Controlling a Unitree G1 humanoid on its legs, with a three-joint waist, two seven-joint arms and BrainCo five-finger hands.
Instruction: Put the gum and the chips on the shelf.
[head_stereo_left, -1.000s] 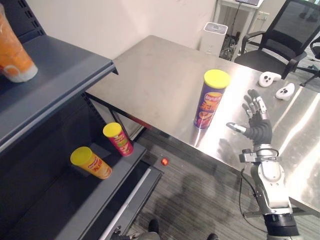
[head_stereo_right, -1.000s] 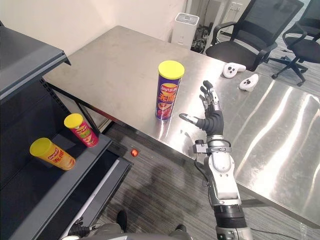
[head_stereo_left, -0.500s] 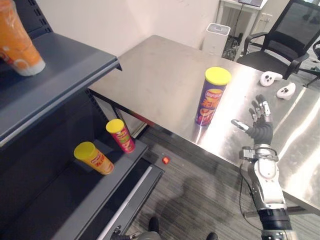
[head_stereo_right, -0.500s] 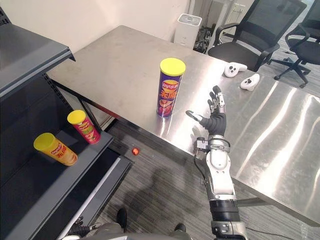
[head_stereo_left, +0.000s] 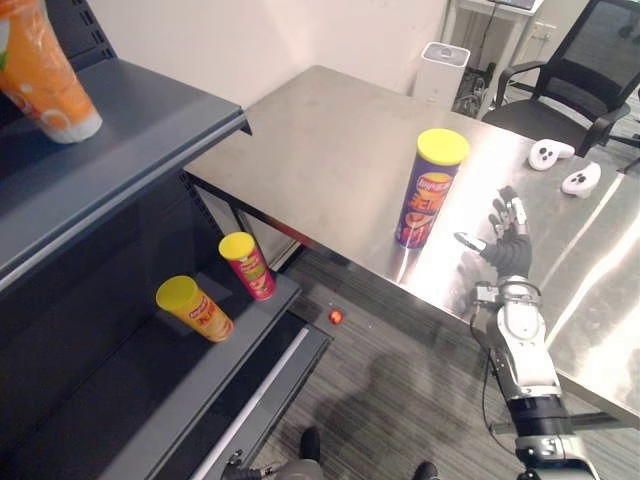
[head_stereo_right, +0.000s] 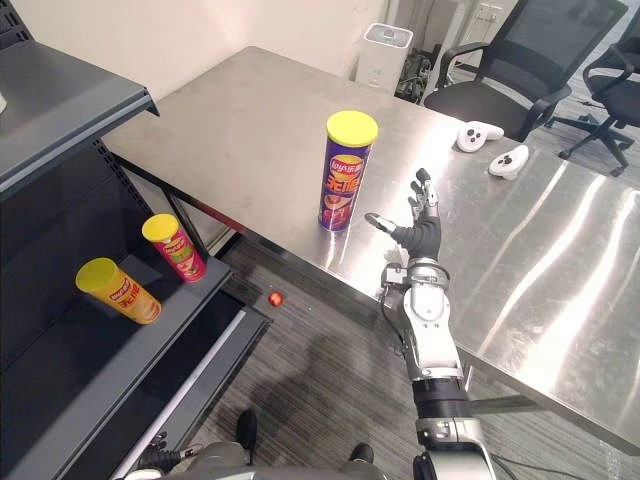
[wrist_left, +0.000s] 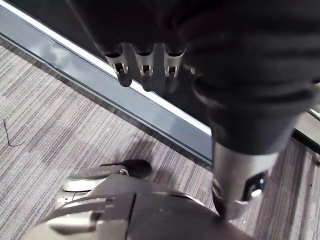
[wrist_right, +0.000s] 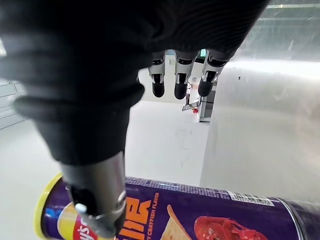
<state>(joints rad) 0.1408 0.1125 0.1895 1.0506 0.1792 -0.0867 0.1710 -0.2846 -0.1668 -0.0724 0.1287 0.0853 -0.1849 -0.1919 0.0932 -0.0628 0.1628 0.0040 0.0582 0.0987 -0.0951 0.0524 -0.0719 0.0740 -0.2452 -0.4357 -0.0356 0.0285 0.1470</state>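
A tall purple chips can (head_stereo_left: 428, 190) with a yellow lid stands upright on the steel table (head_stereo_left: 320, 140), near its front edge. My right hand (head_stereo_left: 508, 250) hovers just right of the can, open, fingers spread and thumb pointing toward it, not touching. In the right wrist view the can (wrist_right: 200, 215) lies just past the thumb, with the straight fingers (wrist_right: 180, 82) beyond. On the low shelf board (head_stereo_left: 160, 390) of the dark shelf rest a yellow can (head_stereo_left: 195, 310) and a red can (head_stereo_left: 247, 265), both upright. My left hand (wrist_left: 145, 62) hangs open beside the shelf's base.
An orange packet (head_stereo_left: 45, 75) stands on the upper shelf board. A small red object (head_stereo_left: 336, 316) lies on the carpet below the table edge. Two white controllers (head_stereo_left: 560, 165) sit at the table's far right. A black office chair (head_stereo_left: 580, 70) and a white bin (head_stereo_left: 440, 70) stand behind.
The view has shifted slightly. My right hand has edged a little closer to the purple can, still open. The cans have not moved.
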